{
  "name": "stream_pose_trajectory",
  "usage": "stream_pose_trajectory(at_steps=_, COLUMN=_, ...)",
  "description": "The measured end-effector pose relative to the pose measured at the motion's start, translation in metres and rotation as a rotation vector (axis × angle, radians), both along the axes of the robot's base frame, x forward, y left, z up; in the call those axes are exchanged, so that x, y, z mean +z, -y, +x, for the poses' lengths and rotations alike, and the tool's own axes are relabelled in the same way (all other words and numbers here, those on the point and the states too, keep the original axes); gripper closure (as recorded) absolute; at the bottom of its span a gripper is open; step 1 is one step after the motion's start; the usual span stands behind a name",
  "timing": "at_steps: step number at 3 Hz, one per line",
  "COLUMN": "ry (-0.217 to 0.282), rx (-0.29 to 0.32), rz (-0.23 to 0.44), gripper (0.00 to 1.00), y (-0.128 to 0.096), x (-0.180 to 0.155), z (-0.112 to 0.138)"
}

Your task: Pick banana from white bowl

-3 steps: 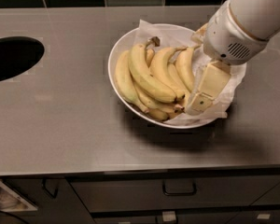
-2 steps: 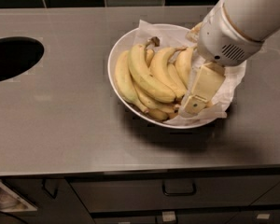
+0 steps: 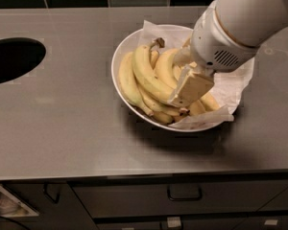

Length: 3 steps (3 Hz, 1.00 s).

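One white bowl [image 3: 119,51] sits on the grey counter [image 3: 67,123], lined with one sheet of crumpled paper [image 3: 230,85]. It holds a heap of bananas [image 3: 144,73]; I count at least five, lying side by side with their stems towards the back, and others may be hidden under the arm [image 3: 249,18]. The one gripper [image 3: 182,97] is down inside the bowl at the heap's right-hand part, its cream tip touching the banana [image 3: 164,67] third from the left. Whether it grips that fruit or stands wide, I cannot tell. One dark round hole [image 3: 9,59] lies well apart at the left.
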State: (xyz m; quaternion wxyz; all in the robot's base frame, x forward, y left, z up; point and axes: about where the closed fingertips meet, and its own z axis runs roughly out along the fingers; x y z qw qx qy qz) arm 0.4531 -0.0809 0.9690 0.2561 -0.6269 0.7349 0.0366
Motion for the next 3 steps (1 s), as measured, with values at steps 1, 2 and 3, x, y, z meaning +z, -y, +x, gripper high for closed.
stream_pose_trajectory(at_steps=1, ry=-0.021, rx=0.022, rz=-0.009, gripper=0.45, y=-0.013, x=-0.006, z=0.006)
stream_pose_trajectory(at_steps=2, ry=-0.039, rx=0.065, rz=-0.029, gripper=0.44, y=-0.027, x=-0.004, z=-0.001)
stream_pose_trajectory(at_steps=3, ry=-0.053, rx=0.086, rz=-0.054, gripper=0.45, y=-0.036, x=0.000, z=-0.009)
